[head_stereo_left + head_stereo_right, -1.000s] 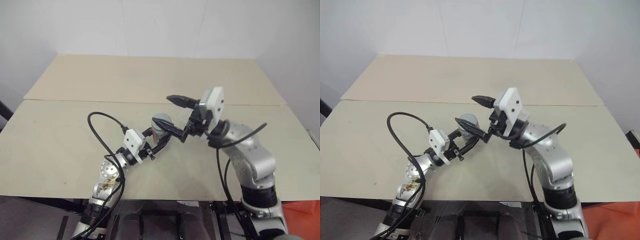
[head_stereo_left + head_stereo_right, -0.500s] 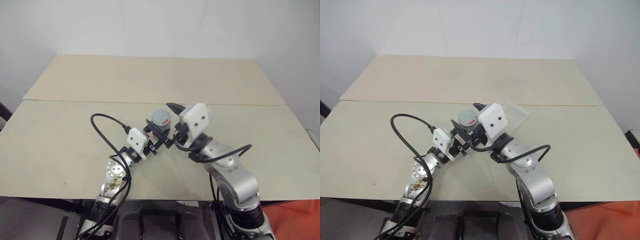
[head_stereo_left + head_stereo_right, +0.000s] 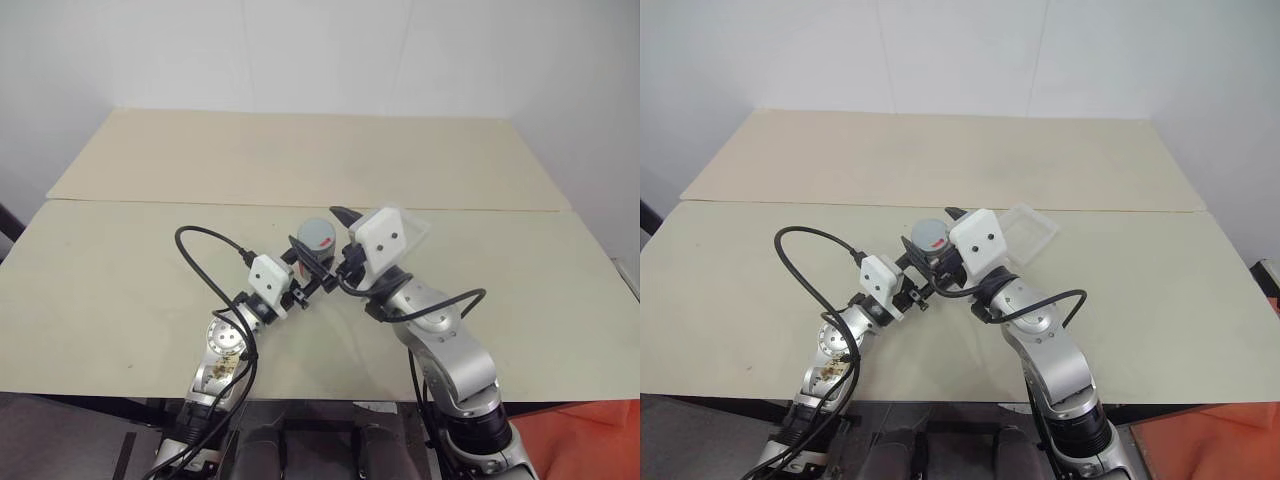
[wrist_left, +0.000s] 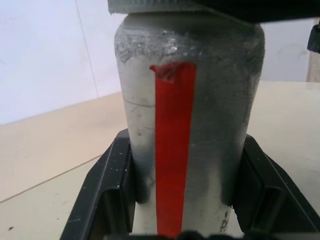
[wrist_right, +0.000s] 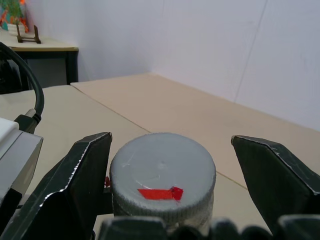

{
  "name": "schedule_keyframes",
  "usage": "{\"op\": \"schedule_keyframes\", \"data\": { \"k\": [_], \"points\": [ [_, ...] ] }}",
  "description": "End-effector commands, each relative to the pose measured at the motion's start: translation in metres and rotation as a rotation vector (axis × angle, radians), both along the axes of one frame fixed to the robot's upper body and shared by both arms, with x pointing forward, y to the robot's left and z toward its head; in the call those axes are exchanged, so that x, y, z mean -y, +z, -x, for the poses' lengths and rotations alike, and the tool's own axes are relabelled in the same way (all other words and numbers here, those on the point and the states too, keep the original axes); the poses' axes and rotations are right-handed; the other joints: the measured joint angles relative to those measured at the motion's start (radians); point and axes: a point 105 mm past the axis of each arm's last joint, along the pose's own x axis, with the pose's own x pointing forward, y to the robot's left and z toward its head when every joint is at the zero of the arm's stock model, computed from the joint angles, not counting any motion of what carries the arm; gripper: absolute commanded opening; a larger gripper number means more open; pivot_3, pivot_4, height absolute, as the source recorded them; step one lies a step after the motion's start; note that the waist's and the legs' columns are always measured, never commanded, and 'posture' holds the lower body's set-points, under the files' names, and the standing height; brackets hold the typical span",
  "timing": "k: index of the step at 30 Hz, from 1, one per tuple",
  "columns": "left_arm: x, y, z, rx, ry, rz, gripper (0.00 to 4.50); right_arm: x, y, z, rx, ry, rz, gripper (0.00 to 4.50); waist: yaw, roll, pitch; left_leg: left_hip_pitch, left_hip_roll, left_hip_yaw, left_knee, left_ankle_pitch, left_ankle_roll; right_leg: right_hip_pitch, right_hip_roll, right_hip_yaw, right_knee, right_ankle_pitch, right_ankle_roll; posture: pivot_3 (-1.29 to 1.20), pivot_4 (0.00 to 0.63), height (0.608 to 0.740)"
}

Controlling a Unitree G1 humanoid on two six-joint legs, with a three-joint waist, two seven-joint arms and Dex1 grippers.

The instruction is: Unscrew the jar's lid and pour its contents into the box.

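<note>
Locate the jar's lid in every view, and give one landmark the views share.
Left eye: lid at centre, atop the jar.
Right eye: lid left of centre.
Left wrist: lid's ribbed edge along the top.
Right wrist: lid low, between the open fingers.
Shared landmark: the red tape.

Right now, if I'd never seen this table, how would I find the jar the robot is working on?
Look at the near half of the beige table, where the two arms meet. The left gripper is shut on a small silvery-grey jar, lifted, with its grey lid between the right gripper's open fingers. A red tape stripe down its side and a red mark on the lid set it apart from the clear box just to the right.
</note>
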Motion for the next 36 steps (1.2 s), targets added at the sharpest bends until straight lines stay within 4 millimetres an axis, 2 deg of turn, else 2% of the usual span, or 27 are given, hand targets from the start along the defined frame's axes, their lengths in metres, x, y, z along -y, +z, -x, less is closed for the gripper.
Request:
{"op": "schedule_keyframes", "data": {
  "k": [1,2,5,8,9,15,20,26,29,32,36],
  "points": [
    [0.000,0.017,0.003,0.061,-0.010,0.030,2.12,-0.001,0.011,0.004,0.052,0.012,-0.032,4.46,0.000,0.000,0.000,0.000,0.000,0.000,0.000,0.000,0.000,0.000,0.000,0.000,0.000,0.000,0.000,0.00,0.150,0.740],
    [0.001,0.017,0.003,0.061,-0.012,0.029,2.12,-0.001,0.011,0.004,0.050,0.010,-0.036,4.46,0.000,0.000,0.000,0.000,0.000,0.000,0.000,0.000,0.000,0.000,0.000,0.000,0.000,0.000,0.000,0.00,0.150,0.740],
    [0.002,0.017,0.003,0.061,-0.017,0.029,2.12,0.000,0.008,0.003,0.043,0.006,-0.030,3.92,0.000,0.000,0.000,0.000,0.000,0.000,0.000,0.000,0.000,0.000,0.000,0.000,0.000,0.000,0.000,0.00,0.150,0.740],
    [0.003,0.017,0.003,0.060,-0.023,0.031,2.12,0.000,0.007,0.003,0.046,0.001,-0.028,2.91,0.000,0.000,0.000,0.000,0.000,0.000,0.000,0.000,0.000,0.000,0.000,0.000,0.000,0.000,0.000,0.00,0.150,0.740],
    [0.003,0.017,0.003,0.059,-0.024,0.030,2.12,0.000,0.007,0.003,0.048,-0.002,-0.030,2.77,0.000,0.000,0.000,0.000,0.000,0.000,0.000,0.000,0.000,0.000,0.000,0.000,0.000,0.000,0.000,0.00,0.150,0.740],
    [0.003,0.015,0.004,0.057,-0.032,0.018,2.12,0.002,0.009,0.003,0.065,0.002,-0.021,2.77,0.000,0.000,0.000,0.000,0.000,0.000,0.000,0.000,0.000,0.000,0.000,0.000,0.000,0.000,0.000,0.00,0.150,0.740],
    [0.005,0.015,0.011,0.045,-0.112,0.010,2.12,0.005,0.010,0.011,0.037,0.154,-0.019,2.77,0.001,0.000,0.000,0.000,0.000,0.000,0.000,0.000,0.000,0.000,0.000,0.000,0.000,0.000,0.000,0.00,0.150,0.740],
    [0.011,0.016,0.019,0.037,-0.228,0.007,2.12,0.015,0.008,0.011,-0.008,0.429,0.114,2.77,0.000,0.000,0.000,0.000,0.000,0.000,0.000,0.000,0.000,0.001,0.000,0.000,0.000,0.000,0.000,0.00,0.150,0.740],
    [0.014,0.019,0.022,0.038,-0.268,0.012,2.12,0.020,0.012,0.017,-0.035,0.707,0.198,2.77,-0.002,0.000,0.000,0.000,0.000,0.000,0.000,0.000,0.000,0.001,0.000,0.000,0.000,0.000,0.000,0.00,0.150,0.740],
    [0.019,0.020,0.023,0.040,-0.298,0.017,2.12,0.024,0.010,0.007,-0.069,0.889,0.308,2.77,-0.004,0.000,0.000,0.000,0.001,-0.001,0.000,0.000,0.000,0.001,0.001,-0.001,-0.001,0.000,0.000,0.00,0.150,0.740],
    [0.023,0.022,0.022,0.044,-0.310,0.020,2.12,0.026,0.008,-0.004,-0.053,1.019,0.412,2.77,-0.001,0.000,0.000,0.000,0.001,-0.001,0.000,0.000,0.000,0.001,0.002,-0.001,-0.001,0.000,-0.001,0.00,0.150,0.740]
  ]
}}
